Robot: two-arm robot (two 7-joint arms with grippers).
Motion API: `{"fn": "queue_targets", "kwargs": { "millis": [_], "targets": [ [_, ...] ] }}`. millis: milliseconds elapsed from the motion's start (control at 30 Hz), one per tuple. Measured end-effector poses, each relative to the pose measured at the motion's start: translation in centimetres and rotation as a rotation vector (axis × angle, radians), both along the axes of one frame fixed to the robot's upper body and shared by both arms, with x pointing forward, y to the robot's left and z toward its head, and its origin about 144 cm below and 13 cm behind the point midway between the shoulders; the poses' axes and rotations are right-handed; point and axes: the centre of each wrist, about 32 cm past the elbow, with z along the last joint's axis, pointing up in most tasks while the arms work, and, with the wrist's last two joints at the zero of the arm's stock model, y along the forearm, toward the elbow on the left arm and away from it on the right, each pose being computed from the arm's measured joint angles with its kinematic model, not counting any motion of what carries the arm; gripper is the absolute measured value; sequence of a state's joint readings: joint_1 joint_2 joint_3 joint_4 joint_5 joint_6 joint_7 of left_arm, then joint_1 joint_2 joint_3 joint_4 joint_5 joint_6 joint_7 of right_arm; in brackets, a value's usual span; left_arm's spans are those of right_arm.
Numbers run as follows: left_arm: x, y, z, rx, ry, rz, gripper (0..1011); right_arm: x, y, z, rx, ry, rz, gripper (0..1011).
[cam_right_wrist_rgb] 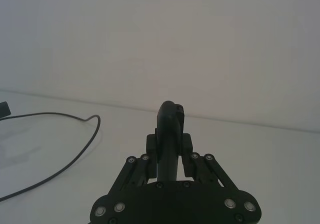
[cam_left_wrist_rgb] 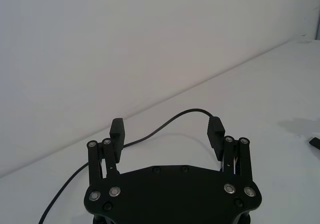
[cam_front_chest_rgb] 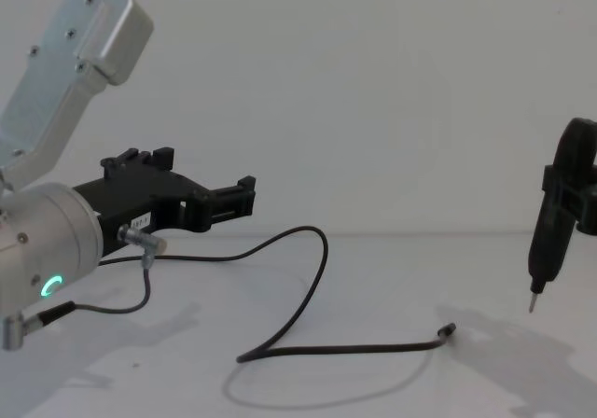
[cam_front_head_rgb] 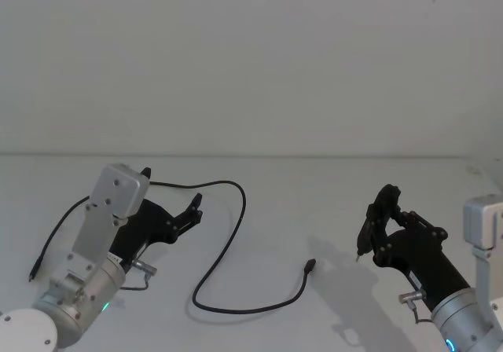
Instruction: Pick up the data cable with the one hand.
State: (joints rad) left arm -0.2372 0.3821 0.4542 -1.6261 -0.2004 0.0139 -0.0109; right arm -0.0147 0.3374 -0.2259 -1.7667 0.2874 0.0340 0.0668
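Left wrist view: L claw (cam_left_wrist_rgb: 166, 128) wide open, empty.

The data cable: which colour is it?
The data cable is black; the head view shows it best.

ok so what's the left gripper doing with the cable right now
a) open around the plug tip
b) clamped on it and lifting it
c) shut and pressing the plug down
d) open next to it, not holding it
D: the left gripper has its fingers spread wide, and the data cable runs past its fingertips ungripped, the rest of it lying on the table.
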Motion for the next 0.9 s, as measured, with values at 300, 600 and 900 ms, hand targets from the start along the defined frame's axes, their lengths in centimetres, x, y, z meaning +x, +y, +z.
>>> {"fn": "queue_targets", "kwargs": {
  "millis": [300, 600, 900],
  "targets": [
    [0.2, 0.1, 0.2, 0.006, 0.004, -0.018, 1001, 0.0, 0.0, 0.0, 0.0, 0.0, 0.0, 279],
    [0.4, 0.7, 1.1, 0.032, 0.042, -0.101, 1002, 0.0, 0.0, 0.0, 0.0, 0.0, 0.0, 279],
    [0.5, 1.5, 2.7, 0.072, 0.101, -0.223, 1001, 0.0, 0.0, 0.0, 0.0, 0.0, 0.0, 279]
  ]
}}
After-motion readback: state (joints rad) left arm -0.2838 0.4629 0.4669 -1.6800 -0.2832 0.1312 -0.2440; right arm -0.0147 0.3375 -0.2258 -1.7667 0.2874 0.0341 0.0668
